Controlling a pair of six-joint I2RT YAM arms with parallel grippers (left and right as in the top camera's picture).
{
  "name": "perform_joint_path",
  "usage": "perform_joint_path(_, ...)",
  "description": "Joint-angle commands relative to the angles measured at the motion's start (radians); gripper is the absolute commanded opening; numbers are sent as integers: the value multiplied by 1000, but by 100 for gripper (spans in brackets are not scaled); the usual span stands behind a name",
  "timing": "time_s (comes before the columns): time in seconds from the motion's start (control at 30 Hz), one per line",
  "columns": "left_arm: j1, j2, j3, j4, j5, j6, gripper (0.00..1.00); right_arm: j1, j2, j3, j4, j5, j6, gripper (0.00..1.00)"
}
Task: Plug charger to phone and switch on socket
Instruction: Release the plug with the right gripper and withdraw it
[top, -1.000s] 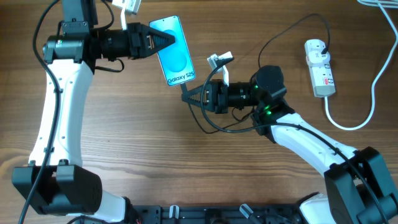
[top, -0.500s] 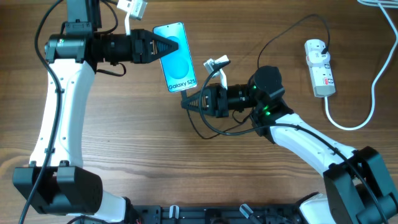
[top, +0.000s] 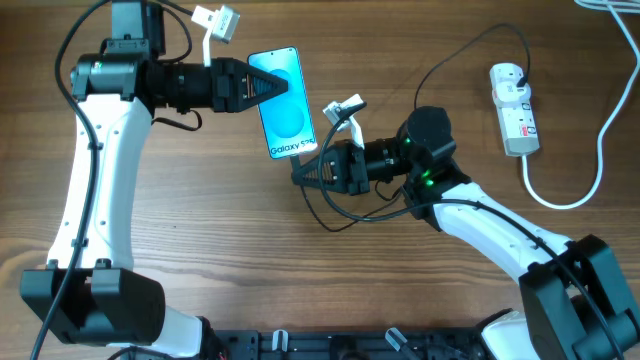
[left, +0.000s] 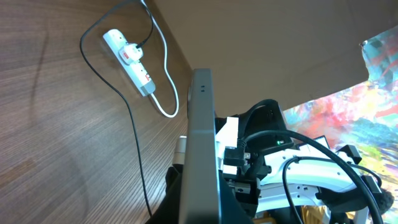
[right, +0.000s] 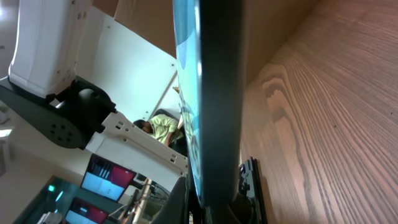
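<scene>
The phone (top: 290, 115), with a light blue screen and "Galaxy" text, is held above the table by my left gripper (top: 272, 85), which is shut on its upper left edge. It shows edge-on in the left wrist view (left: 202, 137) and the right wrist view (right: 217, 93). My right gripper (top: 300, 172) is at the phone's bottom edge, shut on the charger's tip, which sticks up out of the fingers toward the phone. The charger's thin black cable (top: 460, 48) runs to the white socket (top: 514, 108) at the far right. The socket also shows in the left wrist view (left: 130, 62).
The socket's thick white cord (top: 600, 150) loops along the right edge. Slack black cable (top: 335, 220) hangs in a loop under my right wrist. White connector tags sit near each wrist (top: 218, 20) (top: 345, 105).
My left gripper has carried the phone right and down toward my right gripper. My right gripper has shifted slightly down; the phone's bottom edge is now just above its fingertips.
</scene>
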Motion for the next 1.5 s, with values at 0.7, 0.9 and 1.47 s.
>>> perform_joint_path(0.7, -117, 4, -26, -140, -26, 19, 4, -80, -2, 158, 29, 262, -7, 5)
perform_joint_path(0.9, -150, 4, -26, -146, -40, 41, 4, -80, -2, 168, 7, 237, -9, 5)
perform_joint_path(1.47, 0, 4, -26, 82, -114, -127, 4, -80, -2, 168, -278, 57, -196, 32)
